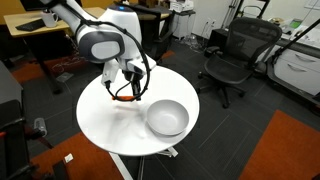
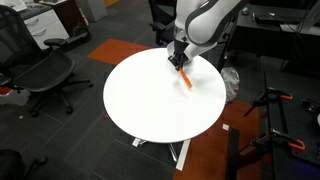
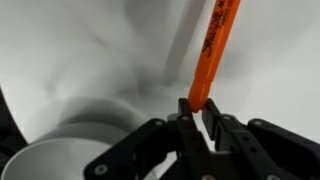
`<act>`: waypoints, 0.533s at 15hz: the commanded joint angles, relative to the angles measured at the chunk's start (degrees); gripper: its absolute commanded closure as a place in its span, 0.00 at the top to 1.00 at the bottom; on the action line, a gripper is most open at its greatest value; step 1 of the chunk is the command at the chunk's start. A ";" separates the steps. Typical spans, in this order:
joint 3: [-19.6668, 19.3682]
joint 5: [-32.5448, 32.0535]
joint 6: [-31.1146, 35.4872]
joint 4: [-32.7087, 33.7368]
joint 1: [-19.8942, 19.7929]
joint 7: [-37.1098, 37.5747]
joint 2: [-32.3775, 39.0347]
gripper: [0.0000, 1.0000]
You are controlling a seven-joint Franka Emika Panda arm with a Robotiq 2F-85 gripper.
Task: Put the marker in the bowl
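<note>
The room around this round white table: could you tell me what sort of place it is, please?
Probably an office or lab: a black office chair, a wooden desk at the back, and grey and orange carpet.

In the wrist view the marker (image 3: 208, 55) runs out past the top edge. Its lower end is hidden between the fingers of the gripper (image 3: 199, 108), and its dark print reads "Sharpie". The bowl (image 3: 55, 160) is cut off by the bottom edge. In an exterior view the arm (image 2: 205, 20) leaves the top edge, and the bowl cannot be made out on the surface (image 2: 150, 105).
</note>
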 commanded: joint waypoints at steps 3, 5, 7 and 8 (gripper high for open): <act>-3.14 -2.51 -1.77 0.17 -0.52 4.32 -10.16 0.05; -4.23 -2.58 -2.04 2.70 -1.51 5.51 -11.45 0.05; -5.06 -2.67 -3.39 6.59 -2.71 6.75 -11.34 0.05; -5.58 -2.91 -4.13 8.92 -3.33 7.65 -10.68 0.05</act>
